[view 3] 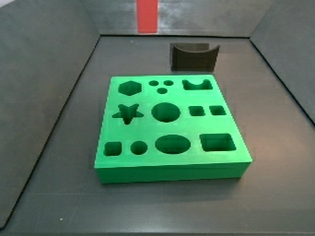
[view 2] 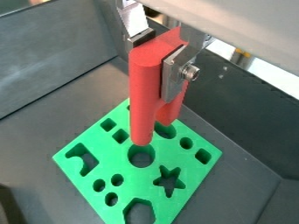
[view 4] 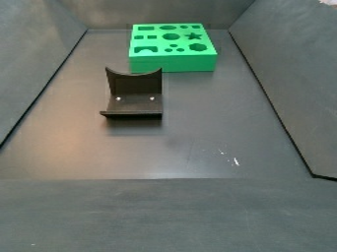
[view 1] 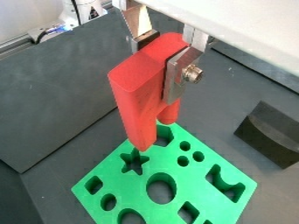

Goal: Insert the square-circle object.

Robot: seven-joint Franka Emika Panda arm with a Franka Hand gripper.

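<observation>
Square-circle object (view 1: 146, 92), the slim red plastic piece with two parallel prongs joined at the top, hangs clamped upright between the flat silver fingers (view 1: 177, 74) of the gripper (view 2: 158, 66), held near its top with its prongs pointing down above the green plastic slab with shaped holes (view 3: 170, 129); in a side view only its lower end shows at the top edge of the frame (view 3: 146, 13), well above the slab. In both wrist views the prong tips appear over the slab's hole field, near the star and hexagon holes in one and the large round and oval holes in the other, but whether they line up with the right pair I cannot tell. The main risk, as I judge it, is a misaligned descent: if the piece is offset or twisted about its long axis, one prong could land on the slab's top face or catch a hole's edge, jamming, tilting in the grip, or pushing the slab across the dark floor. Holding so high on a tall piece leaves leverage for it to pivot between the pads. The dark grey block with a curved notch (view 4: 132, 94) sits well apart from the slab and poses little hazard.
</observation>
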